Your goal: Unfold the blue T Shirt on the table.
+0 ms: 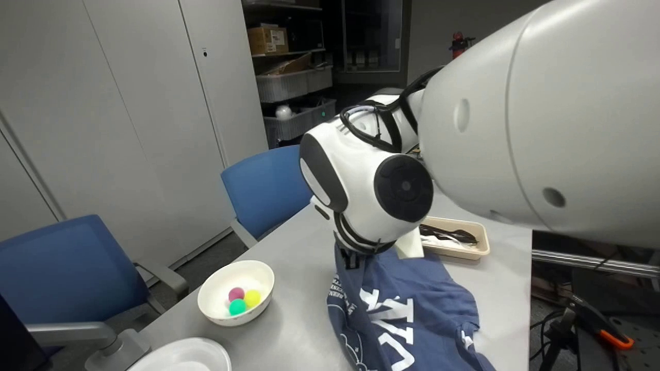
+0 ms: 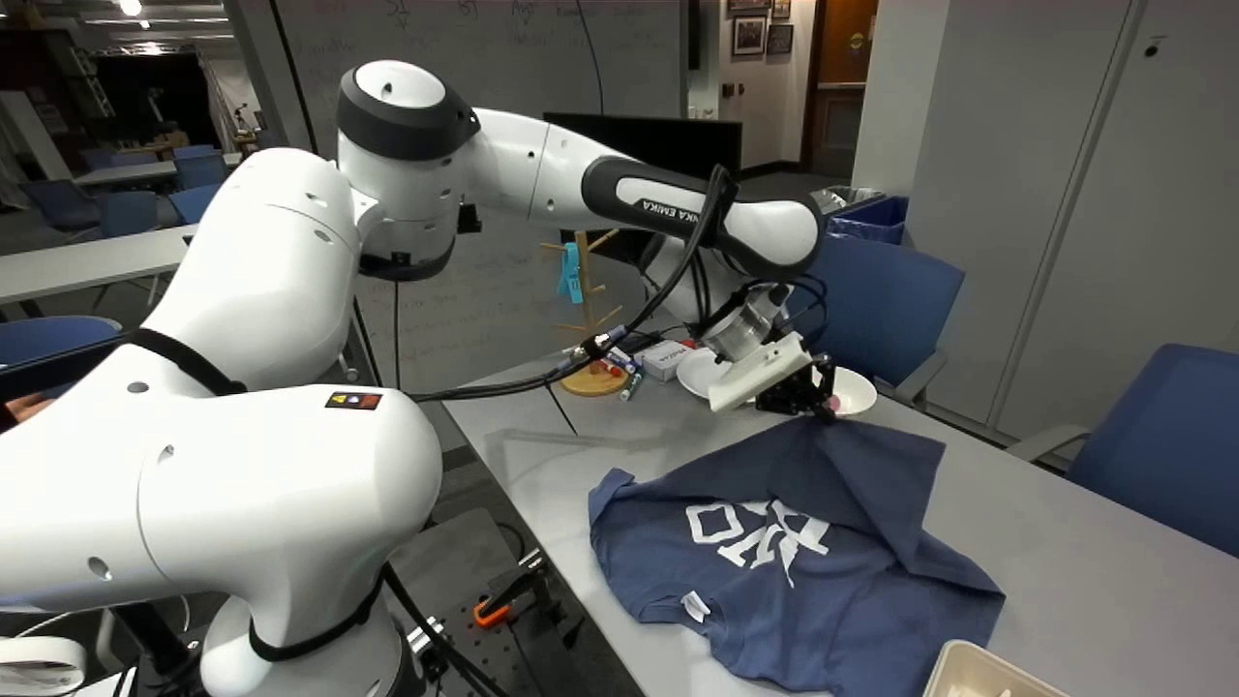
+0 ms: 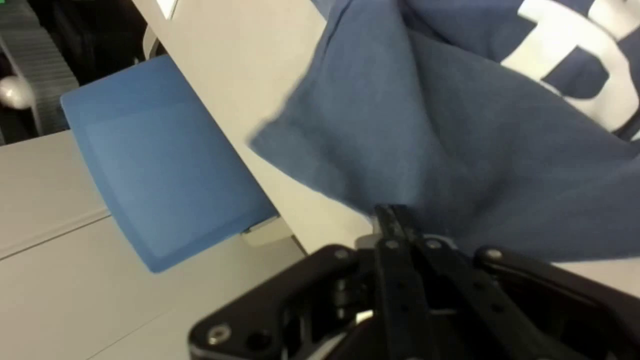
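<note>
The blue T-shirt point(image 1: 433, 288) with white lettering lies on the grey table. It also shows in an exterior view point(image 2: 842, 600) and in the wrist view point(image 3: 480, 140). Its collar, with a white label, faces the robot base side. My gripper point(image 2: 823, 411) is at the far edge of the shirt. In the wrist view the fingers point(image 3: 392, 212) are closed together on the cloth edge. The held part is raised off the table, and the cloth slopes down from the fingers. One far corner of the shirt hangs folded beside the gripper. In an exterior view the fingertips point(image 1: 352, 260) are partly hidden by cloth.
A white bowl point(image 1: 212, 299) with coloured balls and a white plate point(image 1: 180, 355) stand beyond the shirt. A beige tray point(image 1: 483, 247) with dark utensils stands by the shirt. A wooden stand point(image 2: 590, 380), markers and a small box point(image 2: 666, 359) are at the table's end. Blue chairs point(image 1: 268, 185) line one side.
</note>
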Robot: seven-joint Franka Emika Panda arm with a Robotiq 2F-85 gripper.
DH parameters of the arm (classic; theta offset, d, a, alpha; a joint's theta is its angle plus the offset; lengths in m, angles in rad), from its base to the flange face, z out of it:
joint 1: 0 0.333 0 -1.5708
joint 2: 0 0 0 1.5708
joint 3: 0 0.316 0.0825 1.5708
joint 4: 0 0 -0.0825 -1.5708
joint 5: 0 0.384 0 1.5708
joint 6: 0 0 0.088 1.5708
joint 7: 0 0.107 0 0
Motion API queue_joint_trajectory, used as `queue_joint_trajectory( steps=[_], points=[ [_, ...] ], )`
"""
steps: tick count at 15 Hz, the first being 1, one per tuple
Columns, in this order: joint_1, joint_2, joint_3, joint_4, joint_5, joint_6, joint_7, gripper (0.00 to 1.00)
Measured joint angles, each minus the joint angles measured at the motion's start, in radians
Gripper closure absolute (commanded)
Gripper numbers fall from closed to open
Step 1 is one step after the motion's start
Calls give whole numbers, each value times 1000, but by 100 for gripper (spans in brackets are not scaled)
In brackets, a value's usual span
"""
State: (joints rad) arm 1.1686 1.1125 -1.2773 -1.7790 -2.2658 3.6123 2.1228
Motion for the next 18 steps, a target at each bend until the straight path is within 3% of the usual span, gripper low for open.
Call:
queue_joint_trajectory(
  steps=[4,9,18],
  points=[
    [67,3,0,15,102,-134,82,100],
    [65,3,32,24,216,-225,97,100],
    [-6,-28,124,80,351,-168,100,100]
  ],
)
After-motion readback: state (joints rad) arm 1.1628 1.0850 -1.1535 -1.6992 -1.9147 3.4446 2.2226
